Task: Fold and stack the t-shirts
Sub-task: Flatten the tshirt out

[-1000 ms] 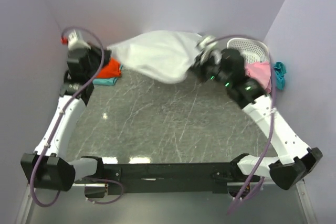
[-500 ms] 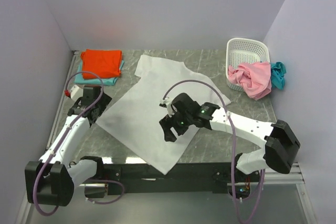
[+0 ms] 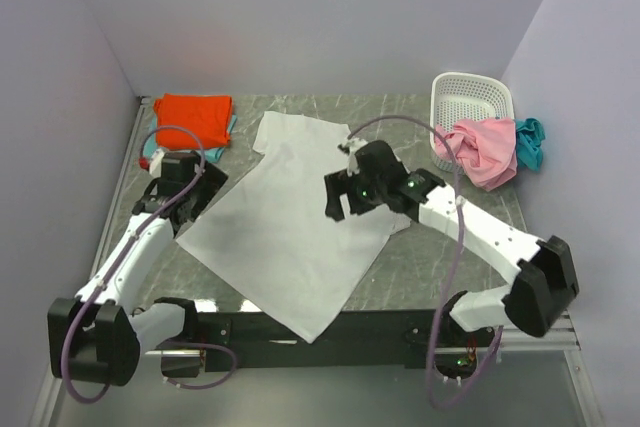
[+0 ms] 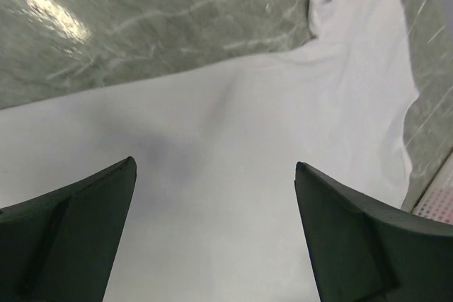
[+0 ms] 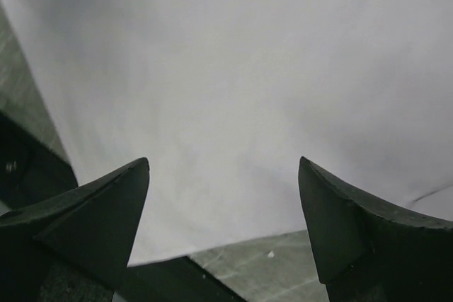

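Lying flat and diagonal on the counter (image 3: 440,267), the white shirt (image 3: 285,237) has its neck toward the far wall and one hem corner hanging over the near edge. The left end effector (image 3: 200,190) is at the left edge of the shirt, and the right end effector (image 3: 336,205) is above its right side. Both are spread wide and hold nothing. I judge this cloth to be light, thin and fully limp: it will not keep any shape, it will sag between two grips, and it can slide and wrinkle on the smooth counter. So it is better to take it at an edge, at a sleeve (image 4: 361,5) or a hem corner, where one finger can go under the cloth. Both arms should take matching points so that the fold line comes out straight. A pinch in the middle would only gather a bunch. Only the top view shows the whole outline, the folded orange shirt (image 3: 195,117) at the far left, and the pink shirt (image 3: 482,147) over the rim of the basket (image 3: 470,92), with a teal shirt (image 3: 530,140) just beside. Only the wrist views show the gap between the fingers clearly. The left one also shows bare counter; the right one shows bare counter and the dark near edge too. Whether the fingertips touch the cloth, I cannot tell.
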Tool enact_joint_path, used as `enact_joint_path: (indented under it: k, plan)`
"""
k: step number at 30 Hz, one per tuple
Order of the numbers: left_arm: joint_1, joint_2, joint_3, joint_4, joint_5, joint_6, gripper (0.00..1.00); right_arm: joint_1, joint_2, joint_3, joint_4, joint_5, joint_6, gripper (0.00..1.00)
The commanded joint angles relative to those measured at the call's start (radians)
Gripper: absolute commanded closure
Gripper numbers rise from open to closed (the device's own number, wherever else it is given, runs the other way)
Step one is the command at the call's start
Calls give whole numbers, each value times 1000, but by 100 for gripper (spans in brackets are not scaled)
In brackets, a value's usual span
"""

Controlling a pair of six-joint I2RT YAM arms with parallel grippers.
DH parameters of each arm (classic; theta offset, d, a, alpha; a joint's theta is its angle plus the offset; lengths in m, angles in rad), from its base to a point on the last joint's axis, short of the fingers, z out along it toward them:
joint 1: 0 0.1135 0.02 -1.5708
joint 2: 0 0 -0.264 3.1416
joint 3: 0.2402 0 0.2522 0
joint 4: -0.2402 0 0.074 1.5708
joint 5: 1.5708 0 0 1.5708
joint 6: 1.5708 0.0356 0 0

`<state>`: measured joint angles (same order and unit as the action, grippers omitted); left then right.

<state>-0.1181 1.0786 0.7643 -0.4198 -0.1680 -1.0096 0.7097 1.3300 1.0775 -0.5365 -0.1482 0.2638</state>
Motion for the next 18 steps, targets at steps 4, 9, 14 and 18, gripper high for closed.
enact_joint_path:
  k: [4,9,14,18]
  plan:
    - [-35,73,-65,73,123,14,1,-113,243,247,10,127,12,8]
    - [-35,80,-126,79,122,14,0,-193,518,439,1,119,21,7]
    - [-35,109,-168,104,117,9,1,-256,705,624,-80,165,31,8]
    - [-35,213,-145,115,93,11,1,-289,747,592,-60,160,63,8]
